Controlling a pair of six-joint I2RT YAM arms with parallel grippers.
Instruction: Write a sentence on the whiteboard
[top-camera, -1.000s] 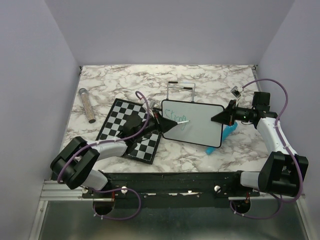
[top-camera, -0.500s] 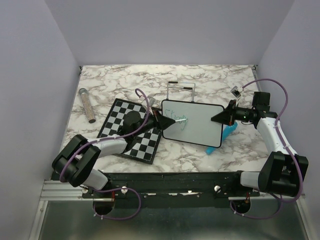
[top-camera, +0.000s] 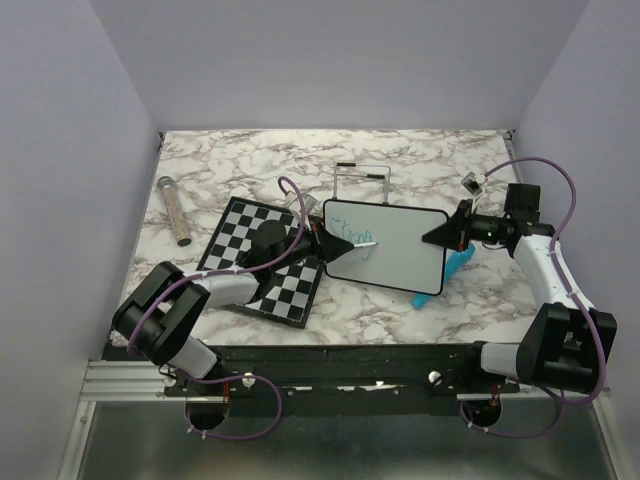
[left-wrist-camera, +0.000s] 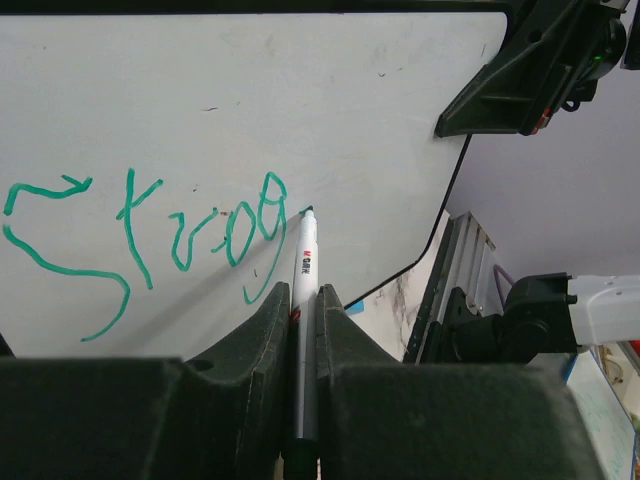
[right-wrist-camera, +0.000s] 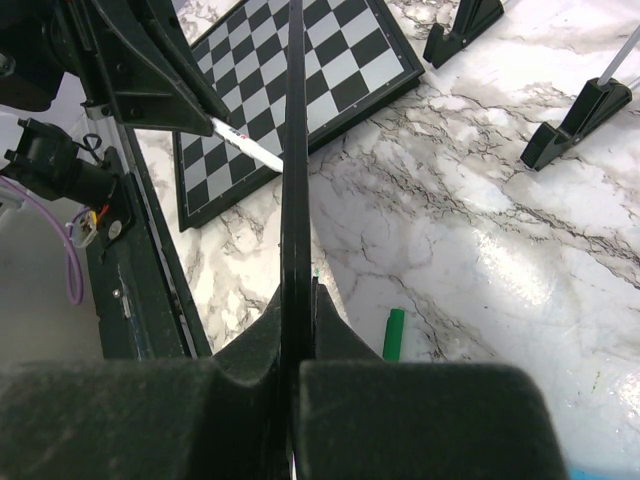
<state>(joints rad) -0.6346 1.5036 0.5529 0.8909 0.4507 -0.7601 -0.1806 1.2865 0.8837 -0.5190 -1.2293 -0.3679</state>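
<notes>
At the near-left of the grey-veined white marble table (top-camera: 420, 160): black-and-white checkered chessboard (top-camera: 228, 232), lying flat. Just right of it: left tool (left-wrist-camera: 303, 300), pinching a white marker pen (left-wrist-camera: 306, 262), tip touching the small black-framed whiteboard (top-camera: 405, 250), mid-table and tilted. Teal-green handwritten lettering (left-wrist-camera: 150, 235) on its left part. Right tool (top-camera: 430, 237) gripping its right edge.

Whiteboard (left-wrist-camera: 250, 90) smooth, faintly glossy — table (right-wrist-camera: 500, 250) marble-look, shiny; left tool (left-wrist-camera: 303, 297) matt black plastic.
</notes>
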